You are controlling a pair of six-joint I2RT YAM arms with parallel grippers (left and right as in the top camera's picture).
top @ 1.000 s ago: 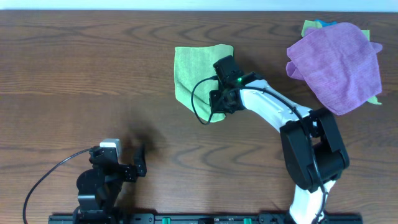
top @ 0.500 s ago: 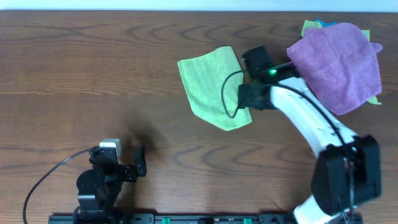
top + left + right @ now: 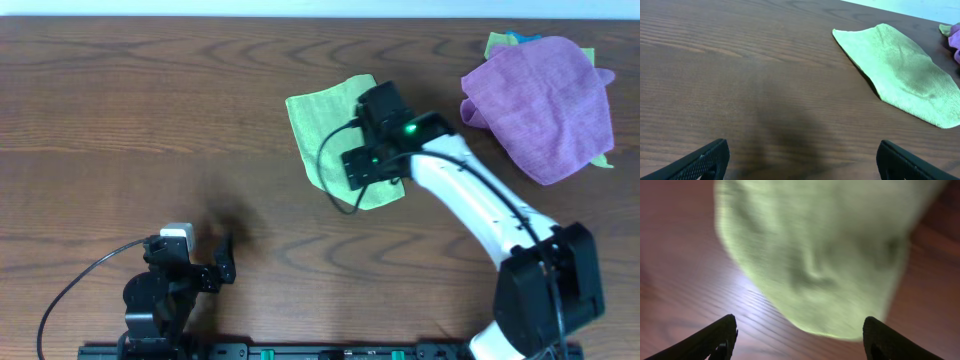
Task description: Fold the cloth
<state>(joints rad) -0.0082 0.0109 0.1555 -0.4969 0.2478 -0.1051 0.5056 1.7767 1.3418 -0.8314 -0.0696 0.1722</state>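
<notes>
The green cloth [image 3: 325, 125] lies folded flat on the wooden table, mid-back; it also shows as a green cloth [image 3: 900, 65] at the upper right of the left wrist view. My right gripper [image 3: 352, 172] hovers over the cloth's lower right part, covering it from above. In the right wrist view the blurred cloth [image 3: 815, 255] lies just ahead of my right gripper [image 3: 797, 340], which is open with the cloth's near edge showing between its fingers. Near the front left, my left gripper [image 3: 222, 262] rests open, and the left gripper [image 3: 800, 160] holds nothing.
A heap of cloths topped by a purple cloth [image 3: 540, 105] sits at the back right, close to the right arm's elbow side. Its purple edge [image 3: 955, 37] peeks in at the right of the left wrist view. The table's back edge [image 3: 320, 17] runs just behind.
My right gripper has gone from shut on the green cloth to open, letting it drop flat. It swung right, then back over the cloth. The left arm has stayed still.
</notes>
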